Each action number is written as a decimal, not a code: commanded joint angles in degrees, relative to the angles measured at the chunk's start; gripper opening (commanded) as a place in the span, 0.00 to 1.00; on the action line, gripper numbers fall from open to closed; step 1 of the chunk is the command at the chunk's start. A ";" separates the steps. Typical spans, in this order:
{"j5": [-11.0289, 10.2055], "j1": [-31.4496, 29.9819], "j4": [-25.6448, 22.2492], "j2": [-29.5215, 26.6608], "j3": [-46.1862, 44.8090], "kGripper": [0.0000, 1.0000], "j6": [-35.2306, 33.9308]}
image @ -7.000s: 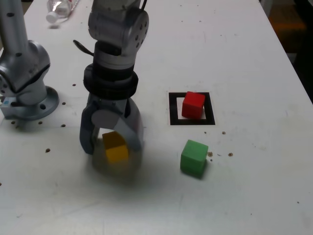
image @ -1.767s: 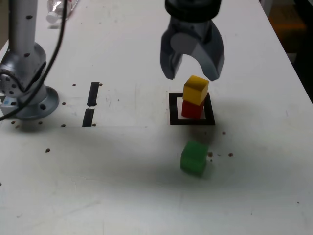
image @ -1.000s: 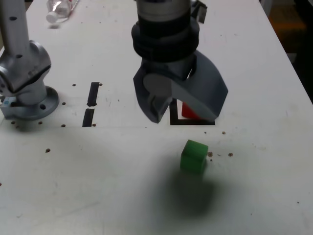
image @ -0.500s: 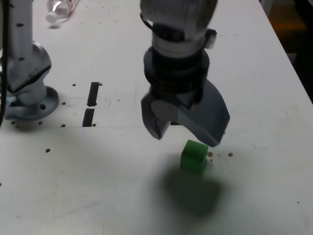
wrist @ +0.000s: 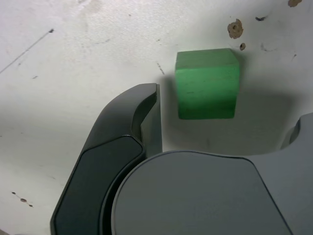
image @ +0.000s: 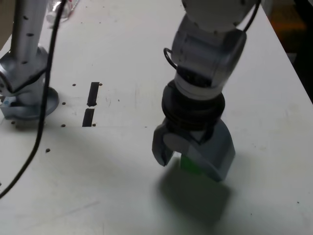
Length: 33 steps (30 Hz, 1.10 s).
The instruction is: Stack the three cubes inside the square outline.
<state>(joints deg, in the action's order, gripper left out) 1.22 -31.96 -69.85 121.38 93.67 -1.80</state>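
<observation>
The small solid green cube (wrist: 207, 84) sits flat on the white tabletop (image: 122, 161), edges crisp. The grey gripper (image: 192, 162) is spread wide around it, grasping nothing; clear gaps remain on both sides

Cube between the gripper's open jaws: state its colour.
Green; the cube shows best in the wrist view.

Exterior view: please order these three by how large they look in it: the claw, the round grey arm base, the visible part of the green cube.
1. claw, largest, though it is nearest the camera
2. arm base, partly cut off by the picture's edge
3. green cube, smallest: only a sliver shows between the open jaws
</observation>
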 commanded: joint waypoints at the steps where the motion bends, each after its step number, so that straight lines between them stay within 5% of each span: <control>1: 0.30 -0.12 0.25 0.59 0.44 0.98 0.13; 33: 4.07 1.81 0.16 3.52 -0.32 0.90 2.48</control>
<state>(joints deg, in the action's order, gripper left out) 5.10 -30.29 -69.62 124.49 93.50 0.54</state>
